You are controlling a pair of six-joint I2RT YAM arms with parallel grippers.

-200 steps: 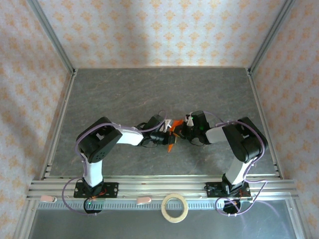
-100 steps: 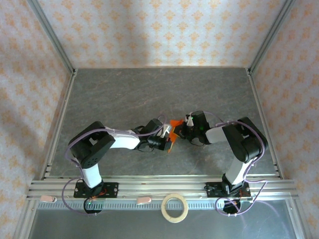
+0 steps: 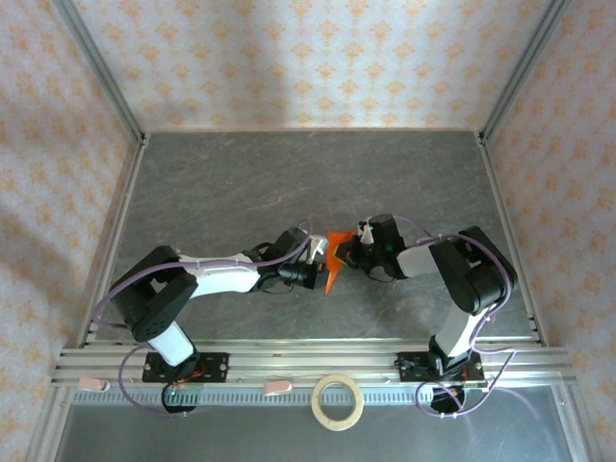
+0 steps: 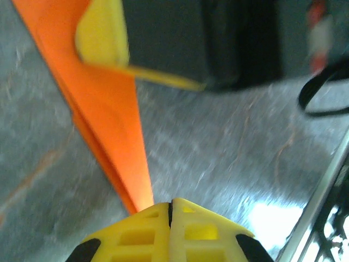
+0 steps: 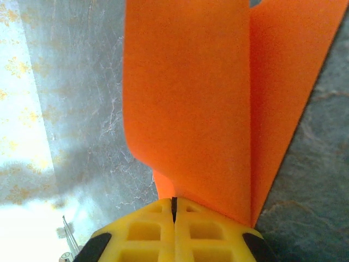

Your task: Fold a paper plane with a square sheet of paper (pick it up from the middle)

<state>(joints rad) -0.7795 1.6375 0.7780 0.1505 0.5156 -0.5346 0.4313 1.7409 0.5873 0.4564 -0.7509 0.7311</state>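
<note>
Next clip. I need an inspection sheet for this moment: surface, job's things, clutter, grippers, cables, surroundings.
Surface: grey marbled table, no marks seen.
Job's things: orange paper plane, folded narrow and pointed, held by the right gripper mid-table.
Clutter: pale tape ring on the near ledge; small pink pieces beside the rail.
Grippers: left gripper shut and empty near the plane's tip; right gripper shut on its wider end.
Cables: purple cables run along both arms, looping by the bases.
Surroundings: patterned walls, metal frame.
</note>
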